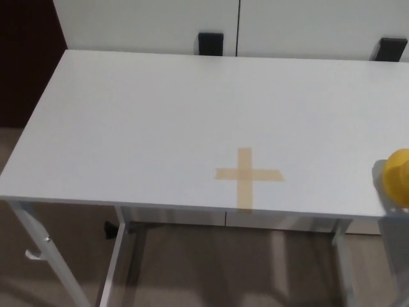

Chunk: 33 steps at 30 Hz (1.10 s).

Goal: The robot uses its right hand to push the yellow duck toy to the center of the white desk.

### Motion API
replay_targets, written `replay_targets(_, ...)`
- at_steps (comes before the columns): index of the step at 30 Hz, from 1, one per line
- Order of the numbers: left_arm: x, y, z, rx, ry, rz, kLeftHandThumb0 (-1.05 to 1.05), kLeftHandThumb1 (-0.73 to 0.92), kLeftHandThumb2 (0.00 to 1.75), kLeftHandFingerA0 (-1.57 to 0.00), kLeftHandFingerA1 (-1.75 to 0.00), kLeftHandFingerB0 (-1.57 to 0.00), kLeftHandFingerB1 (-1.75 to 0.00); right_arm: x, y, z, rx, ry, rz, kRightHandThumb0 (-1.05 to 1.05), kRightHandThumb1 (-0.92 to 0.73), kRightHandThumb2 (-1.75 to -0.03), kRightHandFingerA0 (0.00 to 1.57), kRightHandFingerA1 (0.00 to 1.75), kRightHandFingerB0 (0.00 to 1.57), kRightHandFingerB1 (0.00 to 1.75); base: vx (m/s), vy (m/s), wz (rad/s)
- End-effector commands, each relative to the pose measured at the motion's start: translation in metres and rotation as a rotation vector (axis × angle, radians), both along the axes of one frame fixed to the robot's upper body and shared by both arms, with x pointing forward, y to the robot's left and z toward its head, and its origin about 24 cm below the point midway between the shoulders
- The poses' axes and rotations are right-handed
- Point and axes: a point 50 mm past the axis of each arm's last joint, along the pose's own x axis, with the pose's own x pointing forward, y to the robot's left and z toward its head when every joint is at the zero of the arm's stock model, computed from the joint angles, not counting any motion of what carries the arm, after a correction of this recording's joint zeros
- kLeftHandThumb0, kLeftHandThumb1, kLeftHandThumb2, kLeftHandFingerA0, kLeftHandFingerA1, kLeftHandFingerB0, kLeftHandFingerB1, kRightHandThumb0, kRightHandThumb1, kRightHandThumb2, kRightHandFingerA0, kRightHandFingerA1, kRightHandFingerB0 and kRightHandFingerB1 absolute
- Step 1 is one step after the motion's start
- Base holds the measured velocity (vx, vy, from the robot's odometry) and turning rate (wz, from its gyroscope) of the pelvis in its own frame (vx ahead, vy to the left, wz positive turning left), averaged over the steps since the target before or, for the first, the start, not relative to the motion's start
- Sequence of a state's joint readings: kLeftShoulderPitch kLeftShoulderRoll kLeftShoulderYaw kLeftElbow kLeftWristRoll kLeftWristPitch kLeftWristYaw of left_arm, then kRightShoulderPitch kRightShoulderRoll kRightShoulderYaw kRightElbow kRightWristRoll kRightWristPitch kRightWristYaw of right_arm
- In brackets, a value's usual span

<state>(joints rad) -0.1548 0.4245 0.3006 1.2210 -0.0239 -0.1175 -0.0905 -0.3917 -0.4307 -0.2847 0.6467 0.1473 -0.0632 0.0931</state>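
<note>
at the far right edge of the head view, a rounded, glossy yellow duck toy [397,177] sits on the smooth, matte white desk [160,115], cut off by the picture's border so that only its left curve shows; its face and beak cannot be made out. it stands near the desk's front edge, well apart from a cross of tan masking tape [246,175] stuck flat on the tabletop closer to the middle. the tape strips look thin and slightly translucent against the white surface. the desk is rectangular with straight edges and rests on a white metal frame [121,252] of slim legs and bars, over a brownish floor [211,268]. behind the desk run white panels [153,22] with two small black blocks [210,43] at their lower edge. neither robot hand appears anywhere, so whether either is released or clenched is not shown, and nothing touches the duck
</note>
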Motion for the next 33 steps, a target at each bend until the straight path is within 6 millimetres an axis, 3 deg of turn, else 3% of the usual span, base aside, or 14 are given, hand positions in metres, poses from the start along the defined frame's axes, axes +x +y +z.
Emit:
replay_targets(1,-0.001,0.004,0.003,0.025,-0.022,-0.008,-0.07,0.70,0.69,-0.80,-0.57,-0.75,-0.56,0.011,0.018,-0.013,-0.025,0.023,0.062,-0.77,-0.92,-0.71,0.42,0.50,0.34,0.42,0.00,0.000,0.00)
replay_targets(9,-0.002,0.004,0.003,0.031,-0.019,-0.019,-0.09,0.70,0.68,-0.79,-0.56,-0.74,-0.54,0.014,0.037,-0.034,0.055,0.096,0.077,-0.79,-0.92,-0.73,0.41,0.48,0.30,0.39,0.00,0.000,0.00)
replay_targets(19,-0.006,0.003,0.002,0.069,-0.005,-0.041,-0.15,0.72,0.61,-0.84,-0.54,-0.72,-0.51,0.013,0.062,-0.052,0.132,0.056,0.054,-0.75,-0.92,-0.70,0.47,0.48,0.39,0.44,0.00,0.000,0.00)
replay_targets(24,-0.005,-0.004,-0.003,0.087,0.012,-0.060,-0.12,0.73,0.62,-0.83,-0.53,-0.72,-0.50,0.016,0.074,-0.055,0.124,0.044,0.041,-0.78,-0.92,-0.74,0.52,0.49,0.41,0.44,0.00,0.000,0.00)
replay_targets(25,-0.005,-0.004,-0.003,0.083,0.009,-0.065,-0.10,0.72,0.65,-0.81,-0.55,-0.72,-0.52,0.018,0.082,-0.057,0.124,0.050,0.049,-0.82,-0.81,-0.89,0.50,0.55,0.38,0.49,0.00,0.000,0.00)
replay_targets(26,-0.005,-0.004,-0.003,0.083,0.009,-0.065,-0.10,0.72,0.65,-0.81,-0.55,-0.72,-0.52,0.018,0.082,-0.057,0.124,0.050,0.049,-0.82,-0.81,-0.89,0.50,0.55,0.38,0.49,0.00,0.000,0.00)
replay_targets(27,-0.005,-0.005,-0.003,0.083,0.011,-0.068,-0.13,0.71,0.63,-0.82,-0.54,-0.72,-0.52,0.020,0.090,-0.057,0.124,0.057,0.060,-0.76,-0.92,-0.75,0.51,0.51,0.42,0.44,0.00,0.000,0.00)
replay_targets(33,-0.005,-0.005,-0.004,0.084,0.021,-0.069,-0.12,0.74,0.62,-0.81,-0.53,-0.72,-0.51,0.025,0.105,-0.057,0.110,0.054,0.103,-0.79,-0.92,-0.76,0.47,0.52,0.38,0.45,0.00,0.000,0.00)
